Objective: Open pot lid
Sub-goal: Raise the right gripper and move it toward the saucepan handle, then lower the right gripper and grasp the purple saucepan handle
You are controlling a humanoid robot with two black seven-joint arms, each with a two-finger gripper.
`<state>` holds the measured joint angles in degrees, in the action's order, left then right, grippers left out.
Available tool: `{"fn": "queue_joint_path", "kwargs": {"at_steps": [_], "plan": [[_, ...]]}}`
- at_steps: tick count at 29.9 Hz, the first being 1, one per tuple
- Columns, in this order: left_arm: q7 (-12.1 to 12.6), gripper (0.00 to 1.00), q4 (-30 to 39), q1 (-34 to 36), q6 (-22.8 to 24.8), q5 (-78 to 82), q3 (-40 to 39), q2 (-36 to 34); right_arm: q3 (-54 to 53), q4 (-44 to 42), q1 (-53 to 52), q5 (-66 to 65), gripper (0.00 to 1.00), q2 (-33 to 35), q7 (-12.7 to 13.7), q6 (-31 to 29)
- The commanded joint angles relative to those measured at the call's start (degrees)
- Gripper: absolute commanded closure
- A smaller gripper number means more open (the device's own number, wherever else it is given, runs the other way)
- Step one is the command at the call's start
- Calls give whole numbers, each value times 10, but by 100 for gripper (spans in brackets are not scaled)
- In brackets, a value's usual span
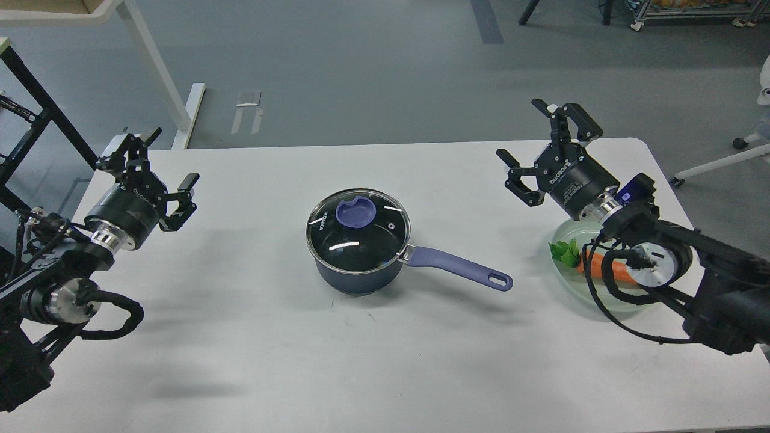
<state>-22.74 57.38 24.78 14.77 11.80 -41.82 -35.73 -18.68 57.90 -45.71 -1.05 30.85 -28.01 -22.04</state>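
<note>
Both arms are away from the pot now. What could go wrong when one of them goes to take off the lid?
1. The knob on the lid is flat and low, so open fingers may slip off it or hit the glass.
2. Nothing holds the pot; its long handle may swing if the lid sticks.
3. The right wrist hangs over the green dish with the carrot; its cables may catch it.

Bright even light, soft shadows on table, glare streaks on lid

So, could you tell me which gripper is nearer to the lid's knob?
Roughly even; the right gripper looks marginally nearer. The left gripper hovers open to the left of the knob; the right gripper hovers open to its right.
</note>
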Motion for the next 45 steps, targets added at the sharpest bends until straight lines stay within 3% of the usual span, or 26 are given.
{"fn": "queue_joint_path", "kwargs": {"at_steps": [1, 4, 9, 15, 20, 27, 35, 45], "plan": [[-2, 1, -3, 19, -5, 2, 2, -3, 2, 62, -38, -97, 0, 77, 0, 7], [-2, 1, -3, 28, 0, 2, 2, -2, 9, 84, -92, -218, 0, 117, 0, 8], [-2, 1, 4, 30, 0, 3, 19, -1, 85, 102, -202, -444, 0, 111, 0, 33], [-5, 1, 25, 31, -6, 9, 21, 1, 287, 117, -333, -609, 0, 14, 0, 110], [-4, 1, 36, 30, -8, 11, 22, -5, 381, 111, -359, -736, 0, -43, 0, 176], [-4, 1, 43, 30, -8, 33, 21, -5, 451, 111, -359, -838, 0, -54, 0, 184], [-4, 1, 62, 30, -19, 34, 21, 0, 483, 111, -356, -852, 2, -63, 0, 185], [-2, 1, 62, 30, -19, 34, 21, 0, 525, 102, -354, -857, 15, -76, 0, 197]]}}
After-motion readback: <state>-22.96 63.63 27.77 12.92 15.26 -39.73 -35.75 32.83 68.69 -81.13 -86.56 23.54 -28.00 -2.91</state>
